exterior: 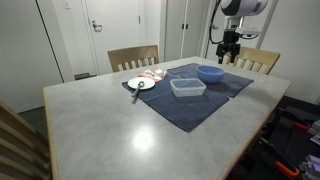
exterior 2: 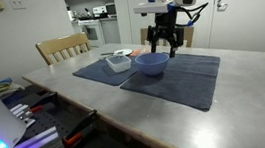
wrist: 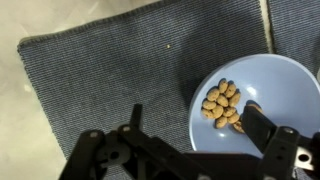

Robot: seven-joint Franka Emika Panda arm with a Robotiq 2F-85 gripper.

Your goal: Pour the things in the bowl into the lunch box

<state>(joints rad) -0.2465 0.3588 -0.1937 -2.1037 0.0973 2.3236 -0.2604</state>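
The bowl (exterior: 210,73) sits on a dark mat (exterior: 190,108) toward the far side of the desk (exterior: 90,125). In the wrist view we see a small heap of tan pieces (wrist: 222,103), nut-like, lying in its bottom. Just beside it on the neighbouring mat stands the lunch box (exterior: 187,87), open at the top and, so far as we can tell, with nothing in it. Past the lunch box lies a white plate (exterior: 141,84).

The tool (wrist: 198,125) hangs over the bowl with its jaws spread wide, holding nothing. In the wrist view one finger (wrist: 262,125) is over the inside of the bowl, near the pieces. The other is over the mat outside, so the rim lies between them. In an exterior view the tool (exterior 2: 164,42) seems just above the rim; whether it touches we cannot tell.

We judge the step in hand to be the reach for the bowl, with nothing gripped or poured yet. The next move calls for coming down a little until the wall stands between the fingers, then closing firmly on that thin rim. After that we would lift the bowl level, carry it the short way over the lunch box and tilt it slowly. The box looks no bigger than the bowl, so the pouring edge must be aimed well inside it.
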